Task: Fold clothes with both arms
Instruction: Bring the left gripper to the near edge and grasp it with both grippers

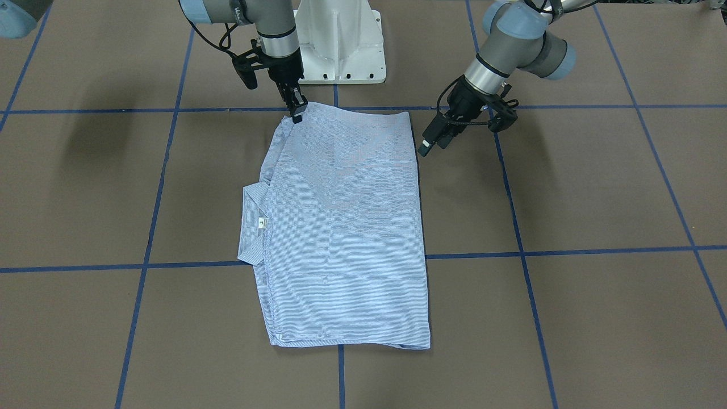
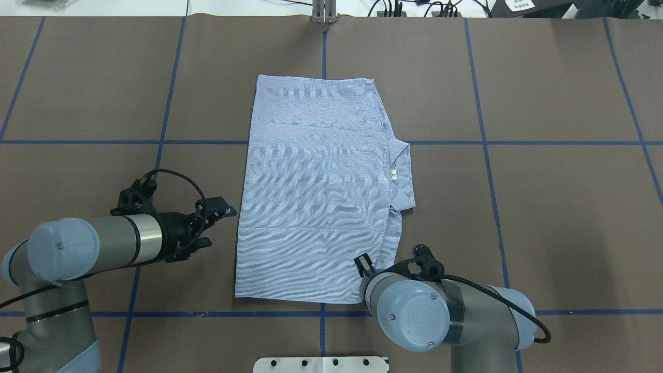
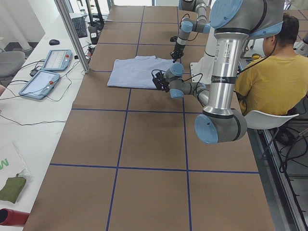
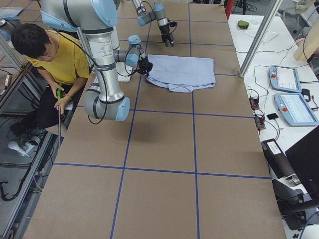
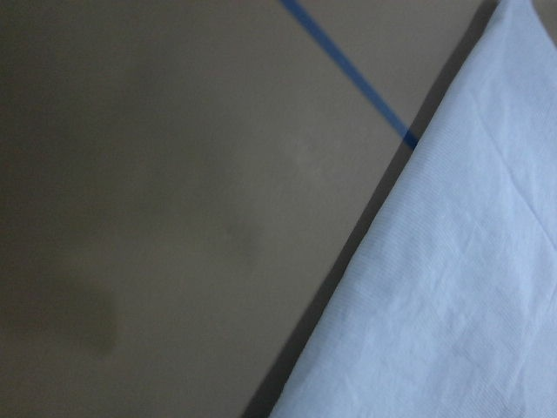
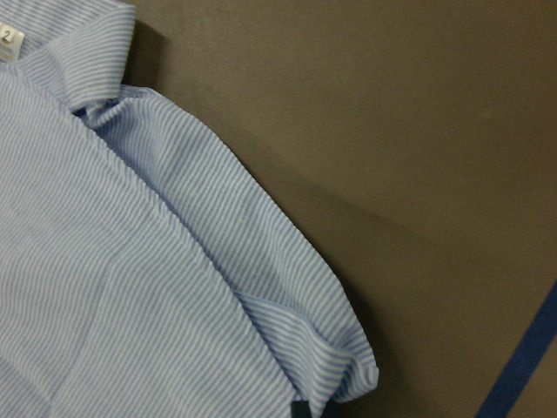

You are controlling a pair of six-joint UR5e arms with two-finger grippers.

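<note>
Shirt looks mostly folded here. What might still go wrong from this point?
1. The right gripper sits at the bunched corner of the shirt nearest the robot. A pull there may catch only some layers and undo the fold.
2. The left gripper hangs open beside the opposite edge, off the cloth. If only one side lifts, the fold could skew.
3. The collar juts past the folded edge and may snag or flip.

The left arm [image 2: 103, 241] and right arm [image 2: 481, 311] are silver-grey tubes with pale-blue joint caps [image 2: 412, 316] and looping black cables [image 2: 176, 171].
</note>
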